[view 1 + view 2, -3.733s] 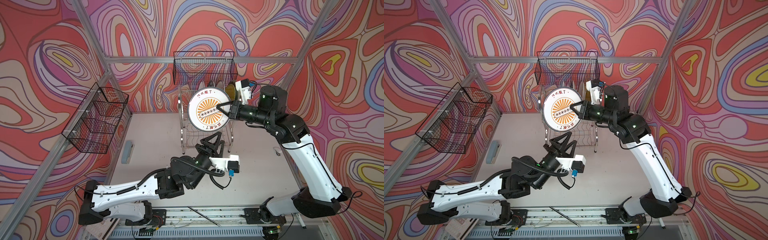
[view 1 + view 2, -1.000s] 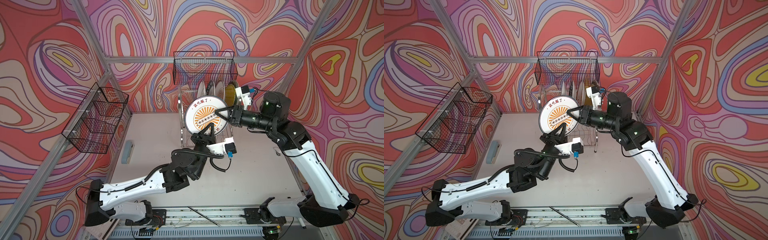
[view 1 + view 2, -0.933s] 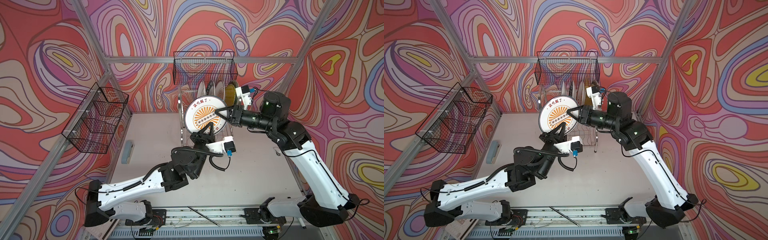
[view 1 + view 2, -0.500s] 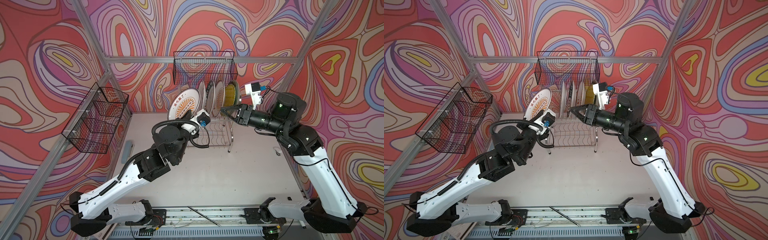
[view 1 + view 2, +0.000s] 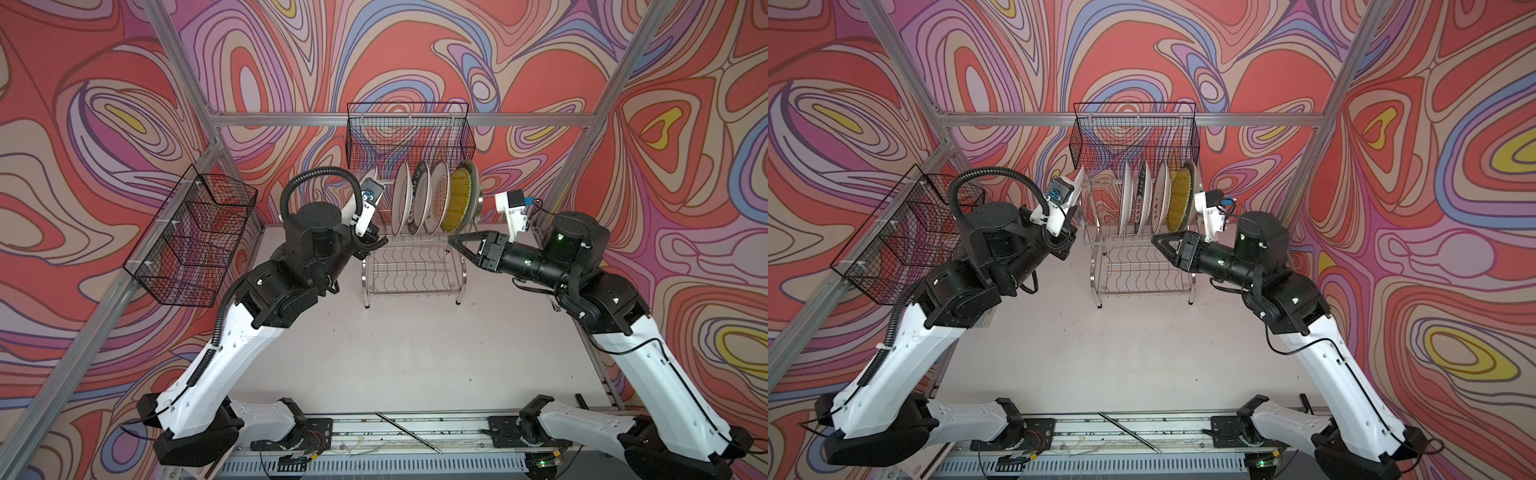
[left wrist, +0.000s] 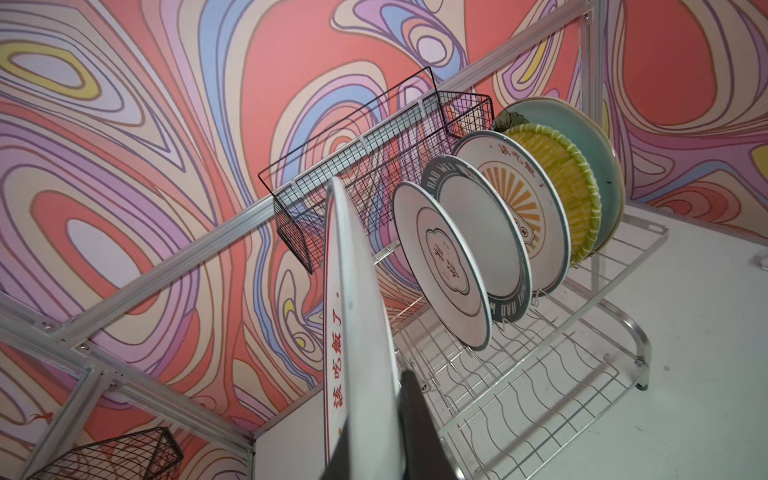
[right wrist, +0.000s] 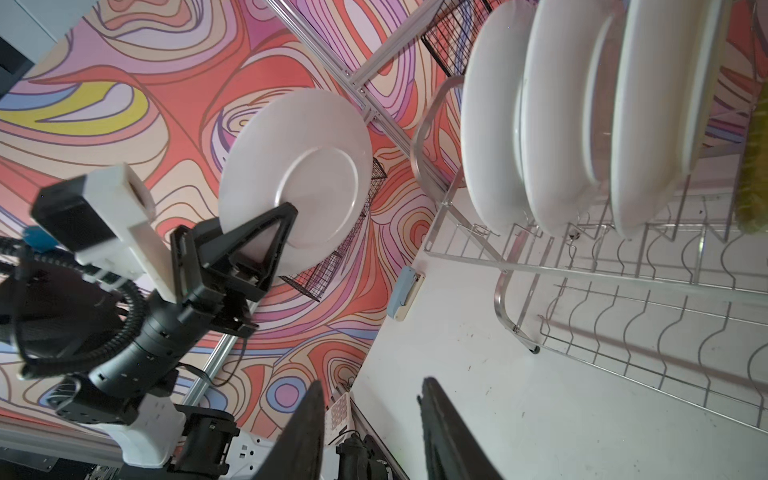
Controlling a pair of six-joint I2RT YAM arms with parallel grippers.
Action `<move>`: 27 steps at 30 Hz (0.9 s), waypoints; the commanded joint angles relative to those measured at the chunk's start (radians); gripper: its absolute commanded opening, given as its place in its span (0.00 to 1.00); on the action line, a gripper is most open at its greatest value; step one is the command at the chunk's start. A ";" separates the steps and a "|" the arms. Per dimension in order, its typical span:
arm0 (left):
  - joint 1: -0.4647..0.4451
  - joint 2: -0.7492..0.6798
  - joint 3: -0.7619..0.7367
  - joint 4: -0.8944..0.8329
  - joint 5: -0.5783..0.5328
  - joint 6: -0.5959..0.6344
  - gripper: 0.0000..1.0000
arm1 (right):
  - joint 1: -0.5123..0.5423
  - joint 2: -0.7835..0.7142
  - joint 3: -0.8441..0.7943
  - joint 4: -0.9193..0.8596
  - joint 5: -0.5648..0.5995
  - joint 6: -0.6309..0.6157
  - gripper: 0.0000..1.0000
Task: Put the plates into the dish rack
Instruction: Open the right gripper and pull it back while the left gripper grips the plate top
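We have passed the last plate (image 7: 307, 137) from our right gripper (image 7: 372, 399), now open and empty, to the left gripper (image 7: 274, 232), which clamps it beside the left end of the dish rack (image 5: 411, 293), ready for slotting.

A: Both top views are bright and evenly lit, sharp throughout. The dish rack (image 5: 411, 266) throws only a faint, soft shadow on the table (image 5: 415, 353).

B: The wrist views are softer. The racked plates (image 7: 552, 124) glare white, the near plate (image 6: 357, 332) blurs up close, and the right pincer (image 7: 372, 386) is dark and unfocused.
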 commanded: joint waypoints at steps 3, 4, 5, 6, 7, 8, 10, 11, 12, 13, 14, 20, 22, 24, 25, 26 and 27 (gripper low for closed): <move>0.050 0.066 0.120 -0.105 0.103 -0.149 0.00 | -0.001 -0.049 -0.175 0.077 -0.004 -0.039 0.39; 0.054 0.078 0.134 -0.110 0.101 -0.161 0.00 | 0.000 -0.060 -0.199 0.097 -0.017 -0.044 0.39; 0.059 0.090 0.150 -0.116 0.106 -0.174 0.00 | 0.001 -0.070 -0.233 0.115 -0.034 -0.049 0.39; 0.063 0.101 0.165 -0.117 0.110 -0.185 0.00 | 0.000 -0.078 -0.254 0.126 -0.046 -0.056 0.39; 0.067 0.109 0.176 -0.116 0.115 -0.193 0.00 | 0.002 -0.081 -0.272 0.133 -0.058 -0.062 0.39; 0.070 0.118 0.187 -0.113 0.120 -0.205 0.00 | 0.004 -0.086 -0.289 0.134 -0.061 -0.068 0.39; 0.076 0.132 0.210 -0.110 0.124 -0.225 0.00 | 0.009 -0.092 -0.323 0.141 -0.067 -0.072 0.39; 0.078 0.139 0.218 -0.106 0.125 -0.236 0.00 | 0.014 -0.097 -0.346 0.154 -0.072 -0.070 0.39; 0.081 0.144 0.224 -0.100 0.124 -0.246 0.00 | 0.017 -0.100 -0.367 0.168 -0.075 -0.063 0.39; 0.083 0.146 0.227 -0.093 0.124 -0.258 0.00 | 0.020 -0.105 -0.382 0.178 -0.076 -0.059 0.39; 0.087 0.151 0.230 -0.085 0.120 -0.269 0.00 | 0.024 -0.108 -0.397 0.189 -0.078 -0.054 0.39; 0.105 0.161 0.209 -0.009 0.117 -0.337 0.00 | 0.056 -0.123 -0.463 0.237 -0.082 -0.052 0.39; 0.107 0.168 0.199 0.018 0.124 -0.350 0.00 | 0.067 -0.125 -0.482 0.250 -0.089 -0.074 0.39; 0.114 0.183 0.201 0.034 0.130 -0.369 0.00 | 0.079 -0.122 -0.502 0.260 -0.099 -0.091 0.39; 0.118 0.188 0.201 0.041 0.130 -0.378 0.00 | 0.087 -0.122 -0.510 0.265 -0.101 -0.095 0.39; 0.121 0.195 0.201 0.050 0.130 -0.386 0.00 | 0.095 -0.123 -0.520 0.273 -0.099 -0.100 0.39; 0.125 0.202 0.197 0.057 0.130 -0.394 0.00 | 0.101 -0.121 -0.526 0.277 -0.098 -0.101 0.39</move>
